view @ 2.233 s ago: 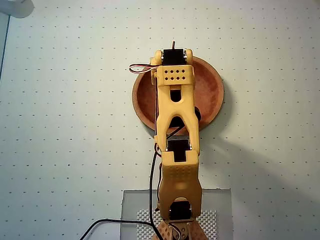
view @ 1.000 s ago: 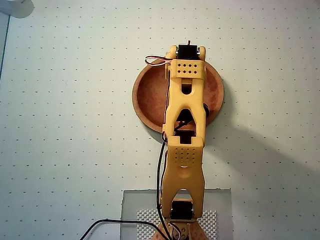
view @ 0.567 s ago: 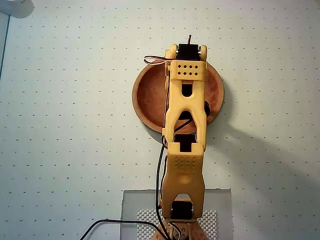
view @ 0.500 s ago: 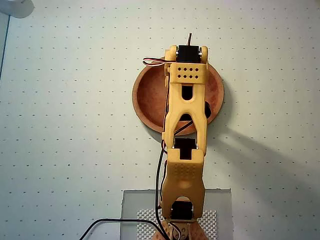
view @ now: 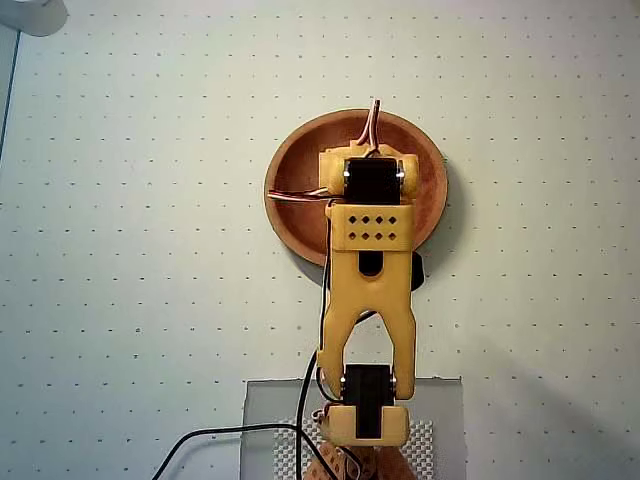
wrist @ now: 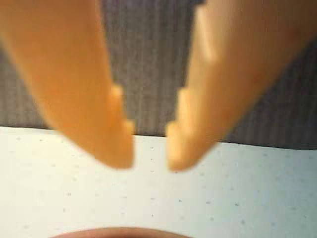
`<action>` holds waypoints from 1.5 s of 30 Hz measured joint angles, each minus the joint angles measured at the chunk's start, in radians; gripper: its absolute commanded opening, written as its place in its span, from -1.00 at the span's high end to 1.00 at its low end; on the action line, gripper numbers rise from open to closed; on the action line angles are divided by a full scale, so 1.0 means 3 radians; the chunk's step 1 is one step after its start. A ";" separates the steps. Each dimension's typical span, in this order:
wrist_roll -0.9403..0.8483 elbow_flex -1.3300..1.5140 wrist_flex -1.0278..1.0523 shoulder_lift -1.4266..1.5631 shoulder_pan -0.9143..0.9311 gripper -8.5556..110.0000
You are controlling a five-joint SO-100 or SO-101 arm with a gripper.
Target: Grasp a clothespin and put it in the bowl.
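The reddish-brown wooden bowl sits on the white dotted table at the centre of the overhead view. The yellow arm reaches from the bottom edge and its wrist covers most of the bowl. In the wrist view my gripper points at the table beyond the bowl. Its two orange fingers stand slightly apart with nothing between them. The bowl's rim shows as a thin brown arc at the bottom edge. No clothespin shows in either view; the bowl's inside is mostly hidden by the arm.
A grey mat lies under the arm's base, with a black cable running off to the left. A white object sits at the top left corner. A dark striped wall stands behind the table.
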 measured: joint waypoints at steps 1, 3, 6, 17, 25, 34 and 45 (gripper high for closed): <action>0.0056 0.0051 0.0000 0.0107 0.0000 0.91; 0.0205 0.0087 0.0000 0.0317 0.0000 0.91; 0.0506 0.0087 0.0000 0.0614 0.0000 0.91; 0.2419 0.0112 -0.0910 0.1381 0.0000 0.91; 0.4372 0.0823 -0.1861 0.2194 -0.0005 0.91; 0.5170 0.2168 -0.2909 0.3206 0.0020 0.91; 0.5180 0.3768 -0.3728 0.4019 0.0169 0.91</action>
